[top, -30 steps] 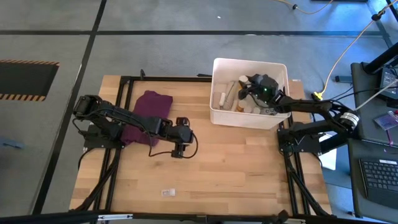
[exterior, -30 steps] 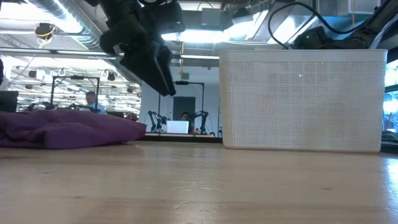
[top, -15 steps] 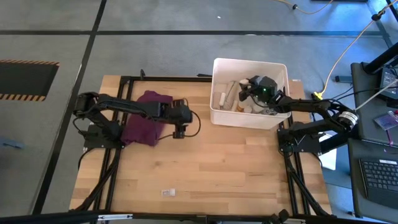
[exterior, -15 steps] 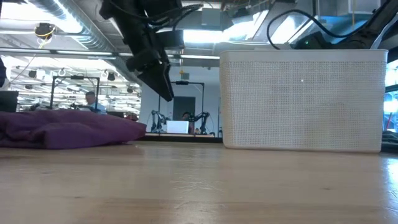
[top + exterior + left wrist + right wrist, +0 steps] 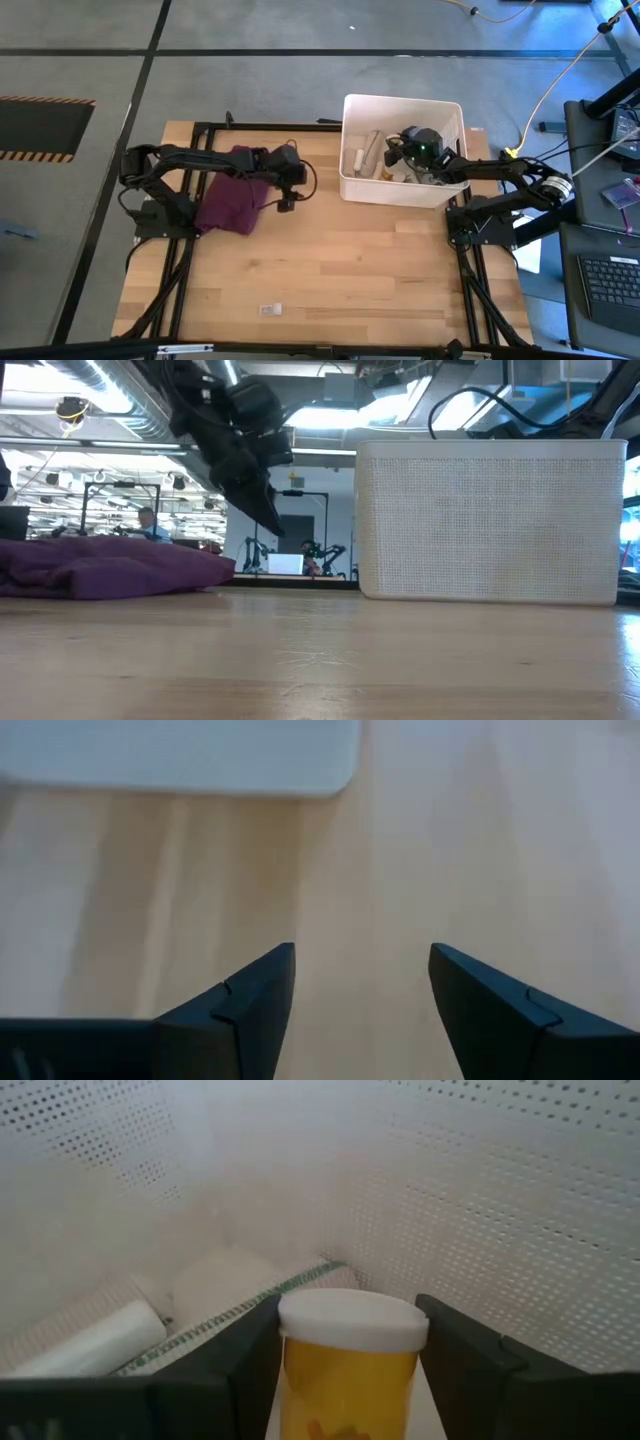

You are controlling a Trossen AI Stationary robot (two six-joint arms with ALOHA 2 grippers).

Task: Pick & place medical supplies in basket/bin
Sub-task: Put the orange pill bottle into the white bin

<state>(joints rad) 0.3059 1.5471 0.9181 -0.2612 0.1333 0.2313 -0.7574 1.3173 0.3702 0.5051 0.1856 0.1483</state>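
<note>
Pale wooden table, a busy workshop behind it with a seated person far off, and here we are with the white tub sitting toward the table's far right.

The right gripper is down inside the tub, clenched on 1 yellow pill bottle with a white cap, a finger pressed to each side of the cap. I'd judge that bottle light, stiff and a bit slick; the straight plastic wall below the cap is the sensible place to squeeze, but it's held by the cap. Ahead of the fingers lie a white tube and a pale roll against the perforated wall. From above, more supplies crowd the tub floor beside the gripper.

The left gripper hangs released and empty over bare wood, the tub's corner ahead of it, the purple cloth just behind.

Compared with 1 second back, the left arm has moved toward the table's far edge, beside the cloth. The right gripper has barely shifted in the tub, bottle clamped as before.
</note>
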